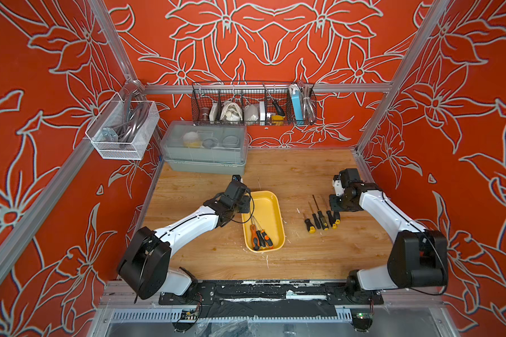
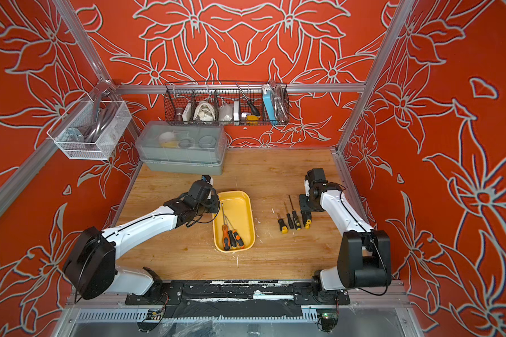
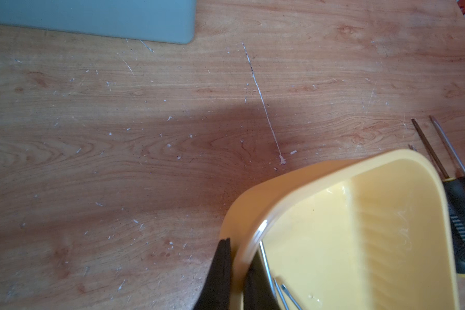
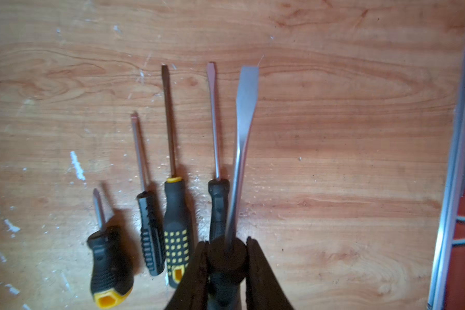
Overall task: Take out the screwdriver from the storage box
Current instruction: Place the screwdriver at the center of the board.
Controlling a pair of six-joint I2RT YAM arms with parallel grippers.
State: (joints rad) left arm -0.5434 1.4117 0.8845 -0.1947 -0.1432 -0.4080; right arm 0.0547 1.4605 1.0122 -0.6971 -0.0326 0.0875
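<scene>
Closed grips: left gripper [image 3: 239, 249] on the storage box [image 1: 266, 207] rim, right gripper [image 4: 227, 247] on a flat-blade screwdriver [image 4: 246, 107].
Handle between the right fingers, blade projecting ahead; the box lies well apart, to that gripper's left.

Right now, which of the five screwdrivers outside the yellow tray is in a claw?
The wide flat-bladed screwdriver nearest the right arm: the right claw grips its black handle; the other four lie loose on the wooden table.
</scene>
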